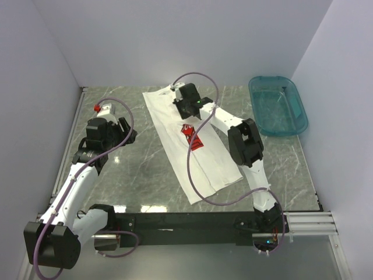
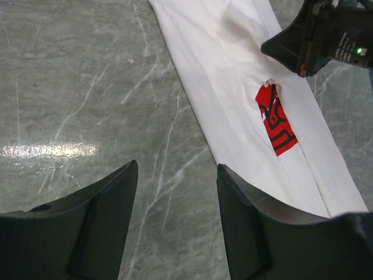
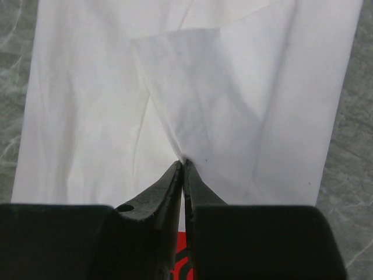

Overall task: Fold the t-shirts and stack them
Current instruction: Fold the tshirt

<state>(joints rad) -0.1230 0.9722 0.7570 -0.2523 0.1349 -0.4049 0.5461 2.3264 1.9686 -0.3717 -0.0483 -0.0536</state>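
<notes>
One white t-shirt lies on the marble table as a long narrow strip running diagonally, its sides folded in and a sliver of red print showing at the seam. My right gripper is over the strip's far end. In the right wrist view its jaws are shut on a pinch of white t-shirt fabric, and a folded flap rises from the pinch. My left gripper hovers open and holds nothing, left of the shirt. In the left wrist view it is above bare table, with the t-shirt to its right.
A teal plastic basin stands at the back right corner of the table. White walls close in the left, back and right sides. The right arm's black wrist reaches over the shirt in the left wrist view.
</notes>
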